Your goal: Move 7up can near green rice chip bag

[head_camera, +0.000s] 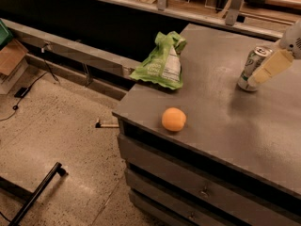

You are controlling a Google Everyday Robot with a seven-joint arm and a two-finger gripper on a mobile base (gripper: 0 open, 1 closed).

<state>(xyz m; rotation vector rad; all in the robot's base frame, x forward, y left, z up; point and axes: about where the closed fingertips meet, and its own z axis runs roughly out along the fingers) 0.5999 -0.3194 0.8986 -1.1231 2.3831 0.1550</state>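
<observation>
The gripper [266, 72] enters from the right edge of the camera view and sits at the right side of the 7up can [248, 68], level with the can body. Its pale yellow part overlaps the can in the view. The gripper is open and not gripping the can, but we cannot tell whether it touches the can.

The 7up can stands upright on the grey tabletop [221, 126], toward the far right. This upright pose presents the curved side wall to the gripper, so we judge a steep, tilted approach from above to be the reason for the gripper's position.

The green rice chip bag [162, 62] lies at the far left corner of the tabletop, well apart from the can. Its lower edge overhangs the left side of the tabletop slightly. Its white label panel faces up.

An orange fruit [174, 119] rests near the front left edge of the tabletop, apart from both the bag and the can. It lies forward of the straight line between them.

We judge the task to be at the grasp stage: the can is not yet near the bag. The next move calls for a firm hold on the can, then a transfer leftward across the bare tabletop. Note the following:

- Keep the can upright, as it can tip or roll.
- Set the can down short of the bag, so as not to push the bag off the edge.
</observation>
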